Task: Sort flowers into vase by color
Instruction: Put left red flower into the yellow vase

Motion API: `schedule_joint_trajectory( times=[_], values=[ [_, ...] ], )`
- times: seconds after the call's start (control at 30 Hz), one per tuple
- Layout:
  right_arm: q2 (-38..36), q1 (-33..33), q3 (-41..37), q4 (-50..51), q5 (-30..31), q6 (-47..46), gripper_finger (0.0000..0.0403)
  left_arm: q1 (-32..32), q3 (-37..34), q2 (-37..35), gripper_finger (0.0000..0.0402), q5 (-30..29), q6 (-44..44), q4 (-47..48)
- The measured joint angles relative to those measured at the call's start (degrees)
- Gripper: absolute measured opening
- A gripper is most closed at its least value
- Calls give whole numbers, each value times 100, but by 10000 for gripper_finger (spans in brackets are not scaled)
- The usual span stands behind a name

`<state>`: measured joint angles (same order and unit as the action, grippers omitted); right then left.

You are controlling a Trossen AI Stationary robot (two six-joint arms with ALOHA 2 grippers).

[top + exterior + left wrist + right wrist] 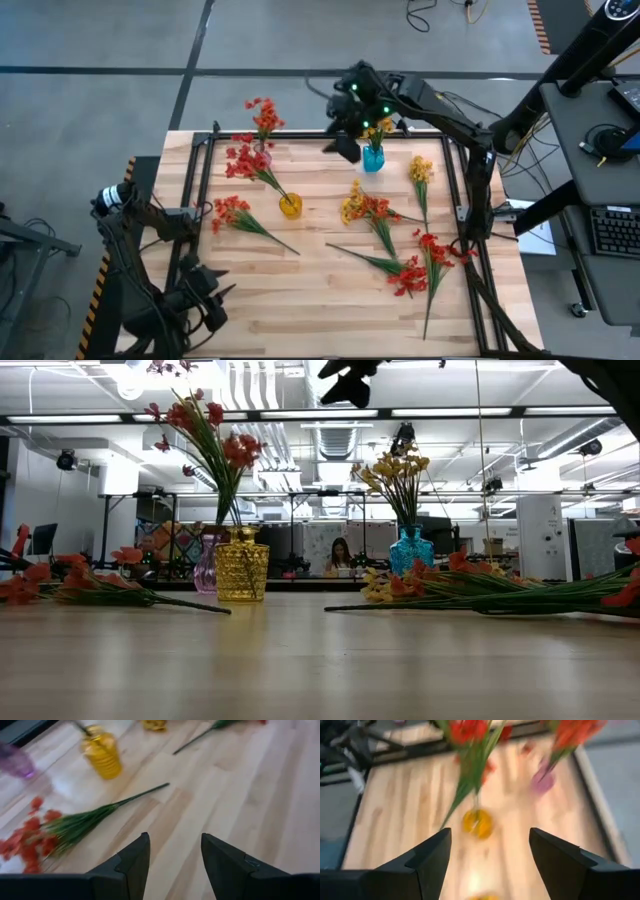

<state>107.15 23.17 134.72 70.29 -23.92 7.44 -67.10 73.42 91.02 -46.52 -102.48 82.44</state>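
Three vases stand on the wooden table. A yellow vase holds a red sprig. A pink vase holds red flowers. A blue vase holds yellow flowers. Loose sprigs lie flat: a red one at the left, a yellow-and-red bunch in the middle, a yellow one and red ones at the right. My right gripper hangs open and empty high over the far edge, beside the blue vase. My left gripper is open and empty near the table's near left corner.
A black frame runs along the table's edges. The near middle of the table is bare wood. Beyond the far edge is the room floor; in the low view a person sits far behind the table.
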Motion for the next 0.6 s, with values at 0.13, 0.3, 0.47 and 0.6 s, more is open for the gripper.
schedule_joint_trajectory(
  times=[0.13, 0.3, 0.47, 0.6],
  values=[
    [-1, -265, 0, 851, 169, -613, 251, 254, 194, -8, 160, 37, 1380, -561],
    [-158, -896, -8, 1939, 1443, -1413, 247, 395, 663, -10, 160, -18, 3264, -1115],
    [-590, -1702, -311, 1941, 2242, -1837, 249, 451, 1029, -21, 160, -799, 4504, -1935],
    [-1010, -2277, -866, 1864, 2520, -2306, 247, 573, 956, -21, 160, -910, 5690, -3177]
  ],
)
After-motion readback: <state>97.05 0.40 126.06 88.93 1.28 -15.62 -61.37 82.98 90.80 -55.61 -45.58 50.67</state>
